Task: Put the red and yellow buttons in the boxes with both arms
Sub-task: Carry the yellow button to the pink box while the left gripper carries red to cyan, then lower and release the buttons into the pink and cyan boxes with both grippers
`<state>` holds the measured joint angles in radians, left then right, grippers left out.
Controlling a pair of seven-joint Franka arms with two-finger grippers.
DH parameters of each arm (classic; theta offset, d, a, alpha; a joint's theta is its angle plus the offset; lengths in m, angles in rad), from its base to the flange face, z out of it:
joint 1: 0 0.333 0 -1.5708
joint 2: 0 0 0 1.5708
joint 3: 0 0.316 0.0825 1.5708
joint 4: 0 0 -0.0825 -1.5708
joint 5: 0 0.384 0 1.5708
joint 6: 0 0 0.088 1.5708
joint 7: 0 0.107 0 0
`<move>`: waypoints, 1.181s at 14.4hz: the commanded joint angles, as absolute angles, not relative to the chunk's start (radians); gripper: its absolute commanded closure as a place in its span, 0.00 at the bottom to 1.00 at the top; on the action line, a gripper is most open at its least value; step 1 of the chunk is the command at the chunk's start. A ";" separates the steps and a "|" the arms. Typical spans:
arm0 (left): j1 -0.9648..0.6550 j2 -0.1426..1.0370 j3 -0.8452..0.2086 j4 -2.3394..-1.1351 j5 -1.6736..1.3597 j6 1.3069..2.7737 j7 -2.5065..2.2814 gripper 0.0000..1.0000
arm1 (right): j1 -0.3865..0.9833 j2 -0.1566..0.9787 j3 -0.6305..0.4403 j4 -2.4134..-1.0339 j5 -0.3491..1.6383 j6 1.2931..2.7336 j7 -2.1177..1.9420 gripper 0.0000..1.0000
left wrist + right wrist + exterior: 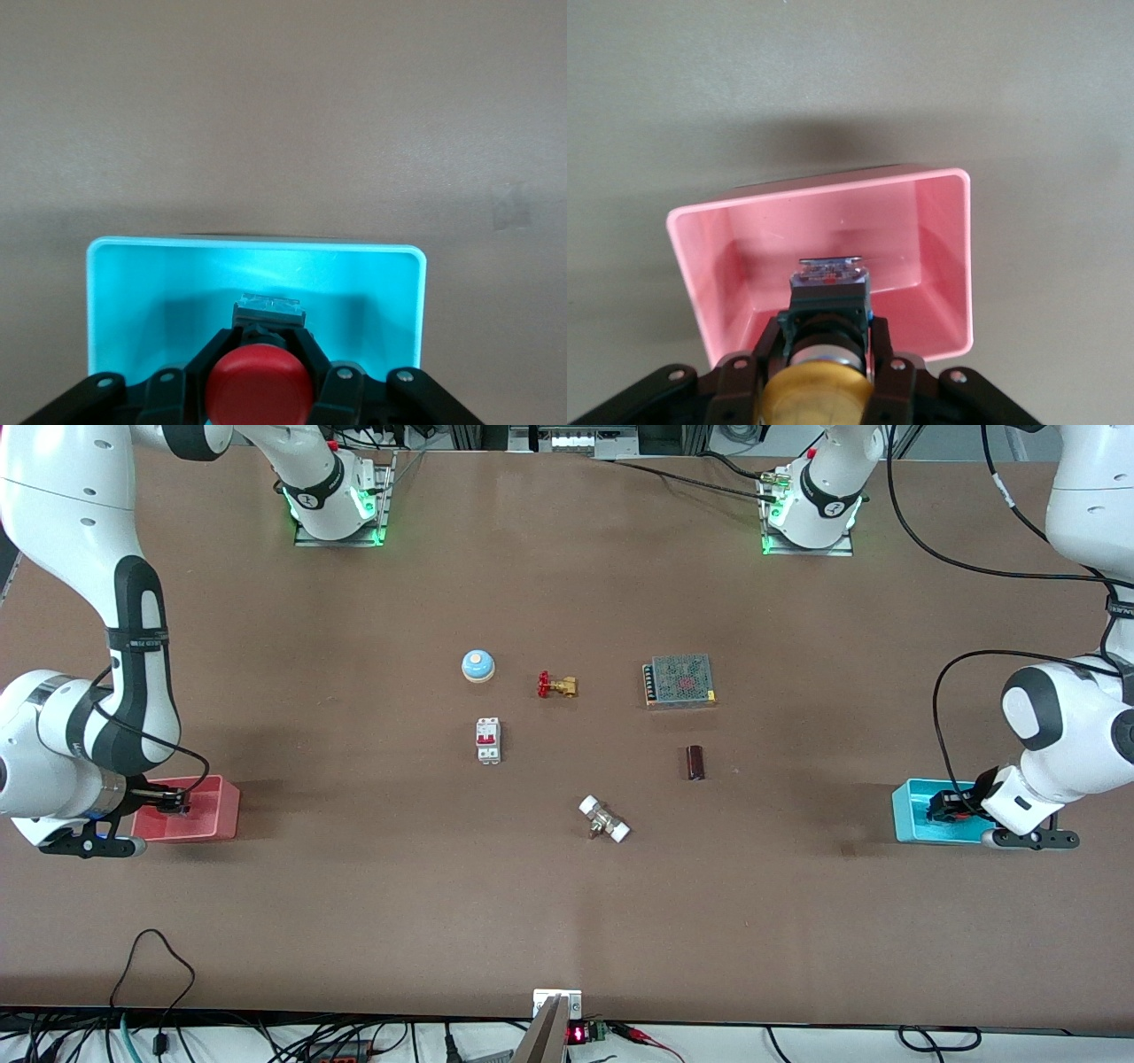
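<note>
Nearest the front camera lies a small white-ended metal fitting (604, 818), on the brown table (567, 921); taking it as the landmark, a dark brown cylinder (695, 763), a white circuit breaker with red switches (488, 740), a brass valve with a red handle (556, 685), a blue dome bell with a white top (477, 665) and a grey mesh-topped power supply (679, 680) all lie farther from the camera than it. Well away from the fitting, toward the right arm's end of the table, stands the pink-red plastic bin (208, 825); the right gripper (819, 305) hangs over it, clenched on the orange-yellow mushroom-capped push button (818, 396), whose long axis runs along the fingers (767, 341), cap toward the wrist and dark square base pointing down into the bin. Toward the left arm's end stands the bright cyan plastic bin (912, 819); the left gripper (266, 329) is over it, gripping the red mushroom-capped push button (260, 388) the same way, cap toward the wrist, base aimed into the bin's interior.
</note>
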<state>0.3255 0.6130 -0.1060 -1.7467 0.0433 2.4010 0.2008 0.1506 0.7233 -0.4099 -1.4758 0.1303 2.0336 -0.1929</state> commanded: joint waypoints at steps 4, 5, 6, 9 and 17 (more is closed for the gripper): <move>0.337 0.655 -0.114 -1.717 0.058 2.405 0.218 0.18 | 0.124 0.779 -0.396 -1.447 0.152 2.054 -0.242 0.68; 0.337 0.655 -0.114 -1.717 0.060 2.420 0.216 0.11 | 0.124 0.787 -0.396 -1.447 0.173 2.062 -0.245 0.68; 0.337 0.657 -0.114 -1.717 0.060 2.437 0.218 0.07 | 0.124 0.795 -0.396 -1.447 0.192 2.065 -0.267 0.68; 0.337 0.649 -0.114 -1.713 0.058 2.437 0.213 0.00 | 0.118 0.807 -0.396 -1.447 0.221 2.069 -0.295 0.68; 0.330 0.628 -0.126 -1.375 0.046 1.939 0.187 0.00 | 0.115 0.825 -0.396 -1.448 0.239 2.129 -0.308 0.48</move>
<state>0.3300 0.6320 -0.1106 -1.4544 0.0430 2.0529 0.2005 0.1318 0.8124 -0.4064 -1.4747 0.2133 2.1290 -0.2847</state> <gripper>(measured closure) 0.000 0.573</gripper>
